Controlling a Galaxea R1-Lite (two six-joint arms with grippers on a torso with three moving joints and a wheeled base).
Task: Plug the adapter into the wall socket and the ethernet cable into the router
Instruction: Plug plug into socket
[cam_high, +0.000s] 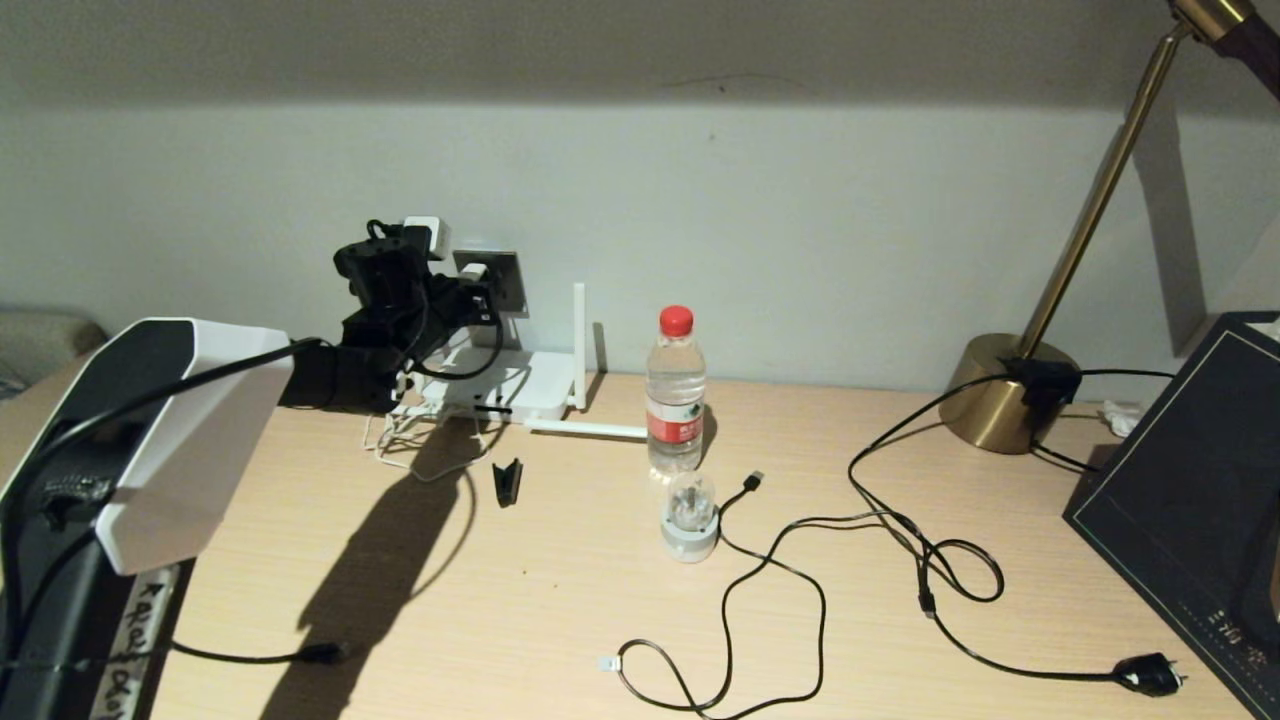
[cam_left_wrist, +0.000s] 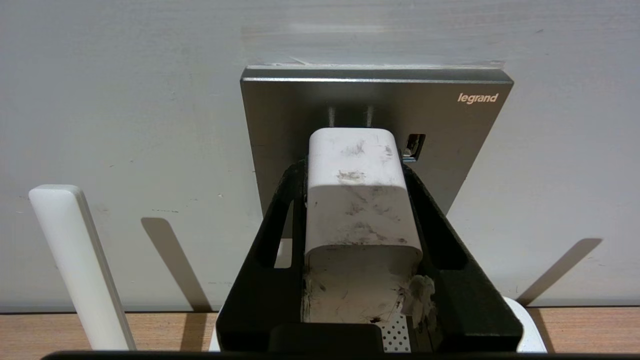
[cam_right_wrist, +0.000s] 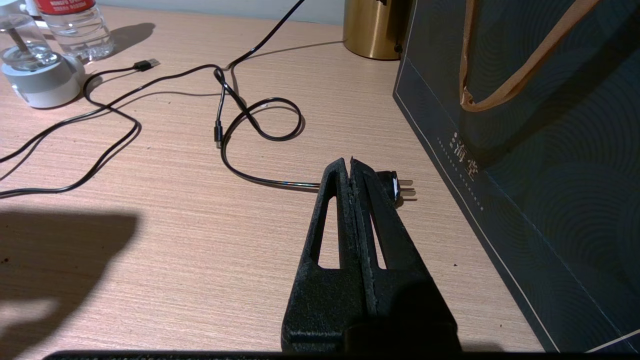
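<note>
While my left gripper (cam_left_wrist: 356, 172) clamps the adapter (cam_left_wrist: 357, 195), its prongs point straight at the wall socket (cam_left_wrist: 465, 125) just ahead; my right gripper (cam_right_wrist: 350, 167) sits shut and empty.

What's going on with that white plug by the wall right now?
Left gripper shut on the adapter, prongs at the wall socket, not fully seated. Right gripper shut, empty, above the desk. Nothing blocking.

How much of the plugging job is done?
Nothing is finished yet. The left claw holds the white plug right at the grey wall socket; its prongs still show. Left: the black cable into the router. The right claw rests shut.
</note>
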